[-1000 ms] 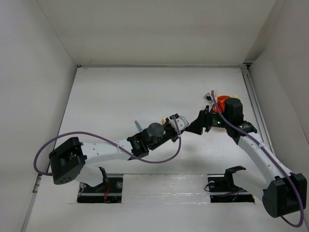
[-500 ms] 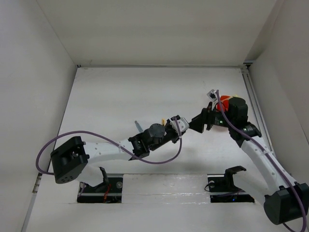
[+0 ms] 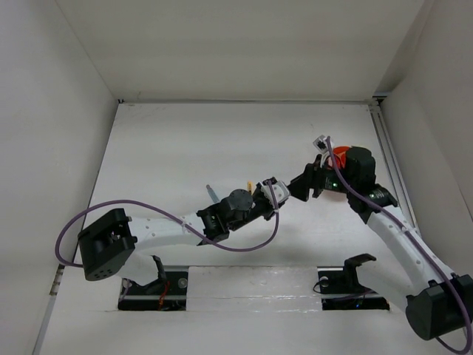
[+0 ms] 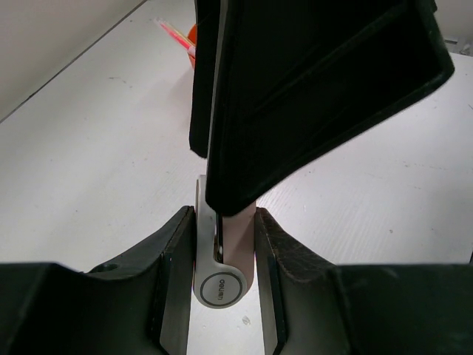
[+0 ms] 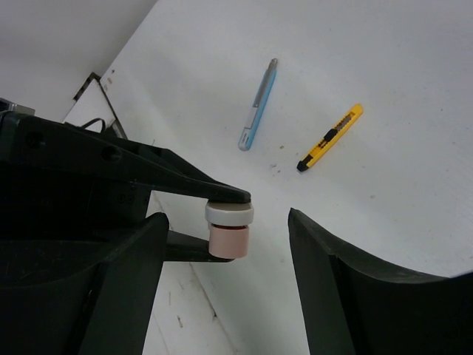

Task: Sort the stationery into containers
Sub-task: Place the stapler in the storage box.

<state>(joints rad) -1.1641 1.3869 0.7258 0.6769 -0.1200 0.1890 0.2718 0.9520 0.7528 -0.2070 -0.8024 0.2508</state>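
My left gripper (image 4: 225,222) is shut on the small grey-pink piece (image 4: 222,277) and holds it above the table; in the top view it (image 3: 271,188) is at the table's middle. My right gripper (image 5: 225,222) is open, its jaws on either side of the piece (image 5: 229,231), which sits about midway between them without touching. In the top view the right gripper (image 3: 303,185) meets the left one tip to tip. The orange tub (image 3: 340,157) is mostly hidden under the right arm; its edge shows in the left wrist view (image 4: 191,33). A blue utility knife and a yellow-black one (image 5: 330,137) lie on the table.
The blue utility knife and the yellow-black one (image 3: 250,185) lie close beside the left forearm. White walls enclose the table on the left, back and right. A purple cable loops along each arm.
The left gripper has barely moved and still holds the piece. The right gripper has risen a little, and its open jaws flank the piece.
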